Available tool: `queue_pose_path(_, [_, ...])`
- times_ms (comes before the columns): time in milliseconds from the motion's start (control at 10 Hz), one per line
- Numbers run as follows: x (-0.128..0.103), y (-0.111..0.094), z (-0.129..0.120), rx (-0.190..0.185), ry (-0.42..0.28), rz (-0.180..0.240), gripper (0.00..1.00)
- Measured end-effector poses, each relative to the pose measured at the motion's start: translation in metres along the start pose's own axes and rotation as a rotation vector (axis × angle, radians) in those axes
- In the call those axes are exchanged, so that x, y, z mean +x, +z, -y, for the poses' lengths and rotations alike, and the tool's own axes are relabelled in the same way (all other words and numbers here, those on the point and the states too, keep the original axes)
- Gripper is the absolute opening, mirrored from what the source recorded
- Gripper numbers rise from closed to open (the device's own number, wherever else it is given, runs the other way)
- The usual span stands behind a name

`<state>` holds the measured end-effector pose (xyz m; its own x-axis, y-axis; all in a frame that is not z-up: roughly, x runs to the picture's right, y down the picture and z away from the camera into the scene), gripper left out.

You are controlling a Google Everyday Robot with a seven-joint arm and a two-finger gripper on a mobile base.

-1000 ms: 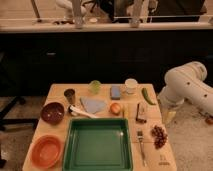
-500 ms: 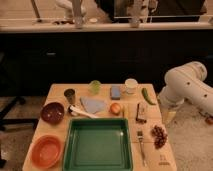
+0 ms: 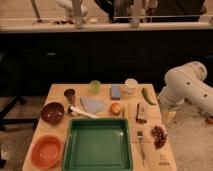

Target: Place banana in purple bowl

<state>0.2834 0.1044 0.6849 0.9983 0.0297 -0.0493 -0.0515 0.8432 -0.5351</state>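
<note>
White rounded arm (image 3: 187,86), pale hand (image 3: 168,116) beside table (image 3: 56,94)

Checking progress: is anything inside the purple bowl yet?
The purple bowl looks empty, though its near inner wall is hidden by the rim. The banana lies by the orange; the gripper hangs right of the table.

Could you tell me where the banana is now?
The banana lies mid-table, just right of the orange fruit; the tool hangs beyond the table's right edge.
</note>
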Motion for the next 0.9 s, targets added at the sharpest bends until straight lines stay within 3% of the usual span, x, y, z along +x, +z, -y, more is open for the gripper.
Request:
queue_pose_path(200, [0.0,0.0,0.0,0.0,-0.007,0.003,0.8])
queue_pose_path(900, [-0.03,0.01,0.003,-0.021,-0.164,0.028,0.8])
